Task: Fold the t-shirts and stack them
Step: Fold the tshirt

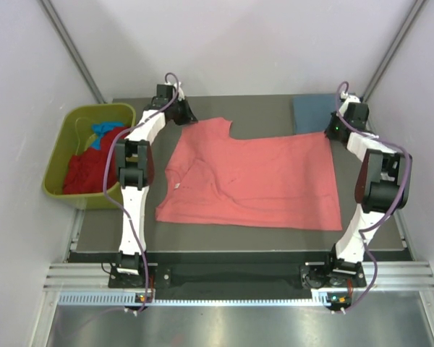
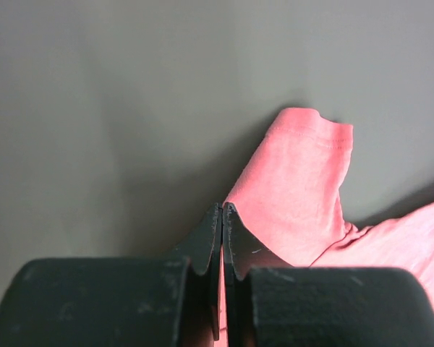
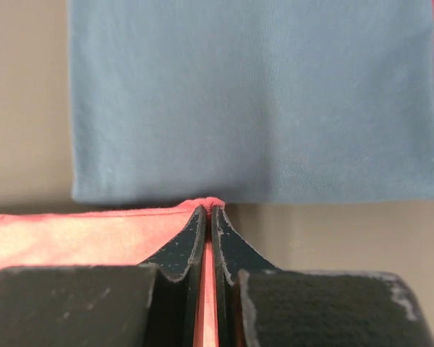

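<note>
Left tool [image 2: 222, 214]: fingers pressed together, a strip of pink cloth visible between them, pinching the salmon-pink t-shirt [image 1: 260, 181] at the edge of its short sleeve [image 2: 304, 173]. In the top view this grip sits at the shirt's 11 o'clock corner. Right tool [image 3: 208, 211]: fingers likewise pressed together on a thin fold of the same pink cloth, pinching the shirt's far edge at its 1 o'clock corner. Salmon-pink t-shirt: spread mostly flat across the middle of the dark bench [image 1: 267, 108], between the two arms. The sleeve points toward 11 o'clock, shallow wrinkles run through the left half, and a small white tag shows near the 9 o'clock edge. Grey-blue t-shirt [image 3: 253, 94]: folded into a flat rectangle lying on the bench at 1 o'clock. Its near edge is just beyond the right tool's tips and very near the pink cloth; actual contact cannot be told. Olive-green bin [image 1: 56, 155]: stands beside the bench at 9 o'clock, well apart from the salmon-pink t-shirt. Bin contents: a crumpled heap of red cloth [image 1: 87, 170] filling most of it, with a bright blue t-shirt [image 1: 101, 131] partly showing at the heap's far side. How many red garments make up the heap cannot be told.
</note>
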You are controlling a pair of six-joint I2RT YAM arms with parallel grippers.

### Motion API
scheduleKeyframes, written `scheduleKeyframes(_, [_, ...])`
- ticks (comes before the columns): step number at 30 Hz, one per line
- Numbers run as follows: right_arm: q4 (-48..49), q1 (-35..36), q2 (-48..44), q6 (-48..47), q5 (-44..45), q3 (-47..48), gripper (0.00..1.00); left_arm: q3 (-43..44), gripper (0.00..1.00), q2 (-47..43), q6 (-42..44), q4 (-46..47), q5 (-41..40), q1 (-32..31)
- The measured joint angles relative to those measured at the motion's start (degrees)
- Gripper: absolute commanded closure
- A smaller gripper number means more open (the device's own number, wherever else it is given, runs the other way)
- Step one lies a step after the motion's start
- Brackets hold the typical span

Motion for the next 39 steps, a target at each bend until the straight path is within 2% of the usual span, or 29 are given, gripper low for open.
scheduleKeyframes(8, [6.0,-0.5,-2.2,2.0,0.4,-5.5,1.00,-4.2,1.00,-3.4,0.0,0.3,0.1,1.0])
scheduleKeyframes(24, [14.5,-1.2,-12.3,8.6,3.9,-18.4,1.00,-29.1,1.00,-24.1,0.0,7.0,2.0,1.5])
scheduleKeyframes(33, [13.9,-1.4,-21.2,14.6,9.8,-25.6,1.00,-44.8,1.00,-35.9,-1.1,8.1,2.3,1.5])
scheduleKeyframes(39, [12.5,-1.4,-26.6,17.9,12.5,-30.6,0.99,-52.1,1.00,-43.3,-1.2,7.5,2.2,1.5])
